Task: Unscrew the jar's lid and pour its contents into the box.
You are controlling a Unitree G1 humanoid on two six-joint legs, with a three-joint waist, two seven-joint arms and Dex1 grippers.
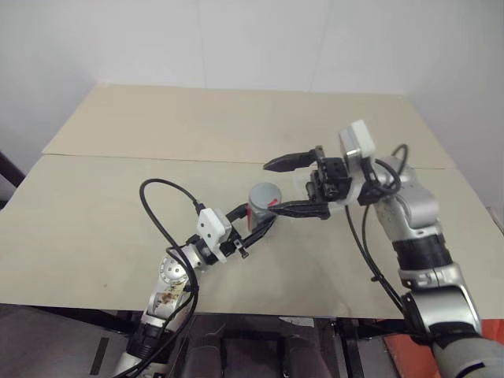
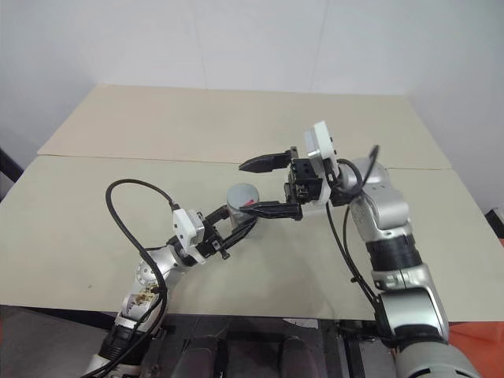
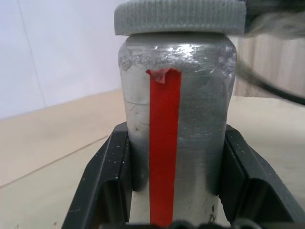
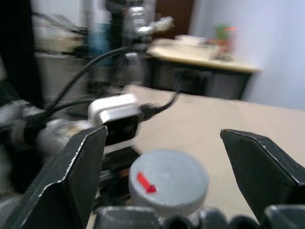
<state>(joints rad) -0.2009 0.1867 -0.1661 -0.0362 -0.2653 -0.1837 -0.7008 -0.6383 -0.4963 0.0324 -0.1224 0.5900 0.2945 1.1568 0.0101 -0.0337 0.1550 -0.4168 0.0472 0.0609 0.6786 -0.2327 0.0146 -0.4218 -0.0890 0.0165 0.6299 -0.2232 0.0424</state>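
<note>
1. From the head views: the left gripper (image 1: 256, 224) holds the jar (image 1: 261, 206) upright above the tan table (image 1: 118, 197), its two fingers clamped on the jar's body. The grey lid (image 1: 264, 193) is on top of the jar.
2. Also from the head: the right gripper (image 1: 285, 186) reaches in from the right with its fingers spread wide, one above and behind the lid, the other low in front of it. Neither finger grips the lid.
3. Left wrist view: the jar (image 3: 176, 133) stands between the black fingers (image 3: 102, 186), which press on both its sides. A red stripe (image 3: 163, 148) runs down its silvery front. The ribbed lid (image 3: 180, 16) sits on the neck.
4. Right wrist view: the lid (image 4: 169, 181), marked with a small red arrow (image 4: 144, 183), lies between the parted fingers (image 4: 71, 176), clear of both. The left arm's wrist (image 4: 114, 119) shows behind it.
</note>
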